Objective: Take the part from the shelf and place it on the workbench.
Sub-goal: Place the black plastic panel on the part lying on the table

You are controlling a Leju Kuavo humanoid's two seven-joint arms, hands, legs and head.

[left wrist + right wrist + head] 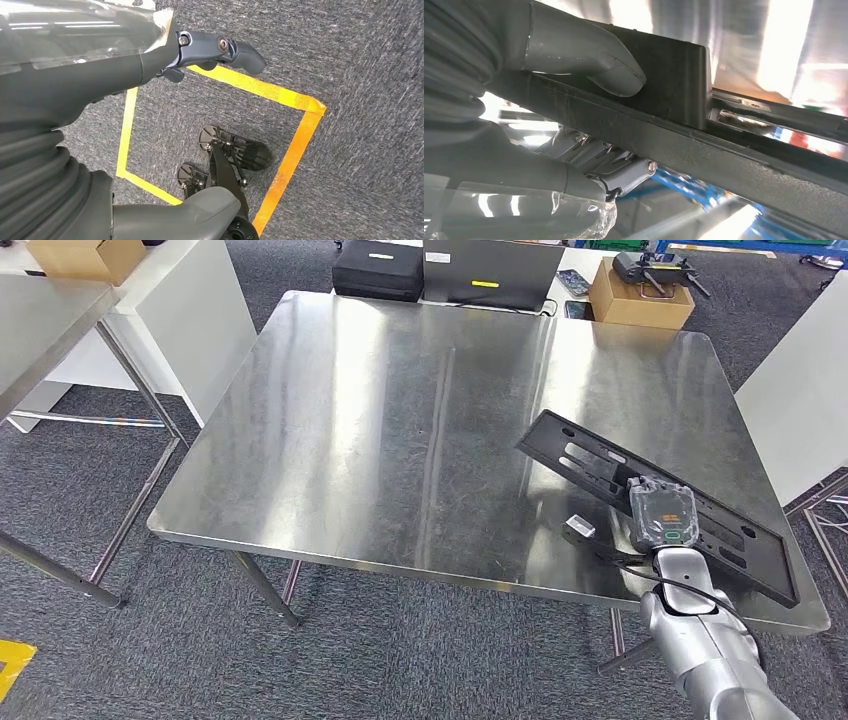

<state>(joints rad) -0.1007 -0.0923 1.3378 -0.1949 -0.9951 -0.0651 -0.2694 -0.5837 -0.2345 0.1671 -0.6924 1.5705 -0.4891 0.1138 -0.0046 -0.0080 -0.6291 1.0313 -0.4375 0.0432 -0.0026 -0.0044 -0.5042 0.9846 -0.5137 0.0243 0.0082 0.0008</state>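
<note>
The part [590,465] is a long flat black panel with slots, lying aslant over the front right corner of the steel workbench [380,440]. My right hand [662,515], wrapped in clear plastic, grips it near its middle. In the right wrist view the grey thumb [589,55] presses on one face of the part [684,130] while the darker fingers [624,172] curl under its edge. Whether the part touches the bench top I cannot tell. My left hand [100,65] hangs over the carpet with its fingers [235,52] stretched out and nothing in them.
A cardboard box [640,295], a black case [378,270] and a phone [573,282] lie behind the bench's far edge. Another steel table [40,320] stands at the left, a white panel [800,390] at the right. Yellow floor tape [295,150] marks the carpet.
</note>
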